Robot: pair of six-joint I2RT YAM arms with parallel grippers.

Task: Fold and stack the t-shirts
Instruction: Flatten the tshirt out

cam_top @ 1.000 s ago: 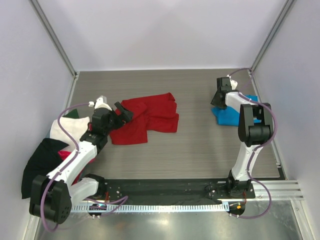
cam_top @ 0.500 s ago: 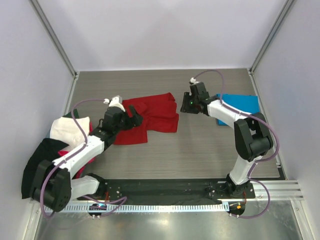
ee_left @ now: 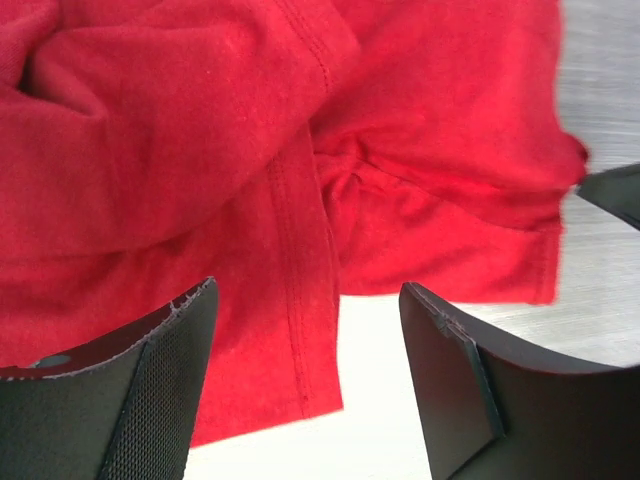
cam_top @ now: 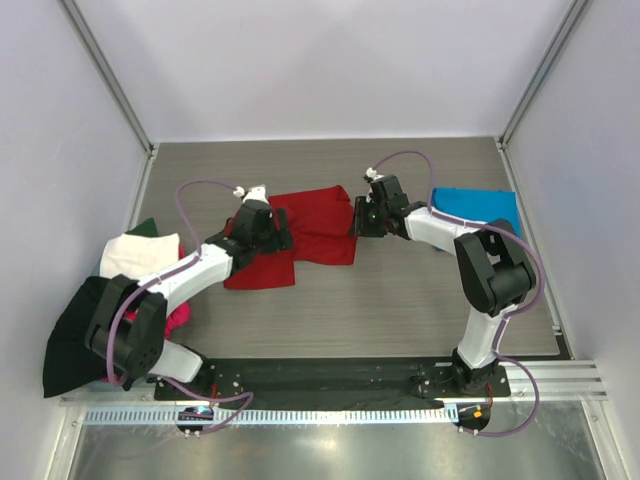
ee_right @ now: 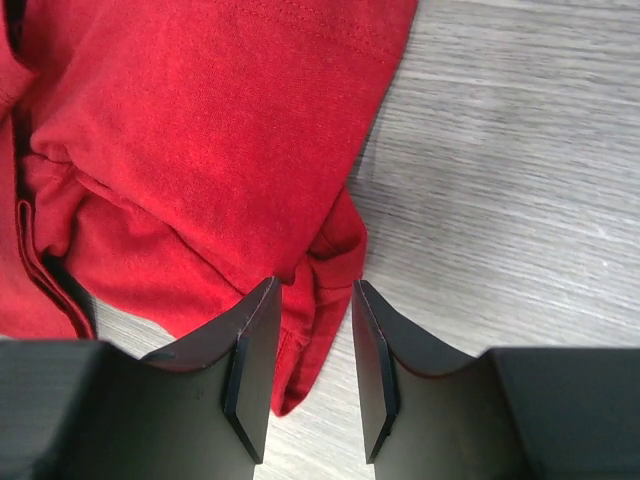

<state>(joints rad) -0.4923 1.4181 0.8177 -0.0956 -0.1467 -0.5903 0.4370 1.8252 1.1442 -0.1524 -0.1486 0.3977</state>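
The deep red t-shirt lies crumpled mid-table; it also fills the left wrist view and the right wrist view. My left gripper is open over the shirt's left part, its jaws wide apart above a hem edge and bare table. My right gripper is at the shirt's right edge, jaws partly open, with a corner of the red cloth lying between them. The bright blue t-shirt lies folded at the right, behind the right arm.
A heap at the left holds a white shirt, a black one, a magenta one and a dark green bit. Walls close in the grey wood-grain table. The right gripper's tip shows in the left wrist view.
My right gripper has swung left from the blue shirt to the red shirt's right edge. My left gripper has moved right, over the red shirt.
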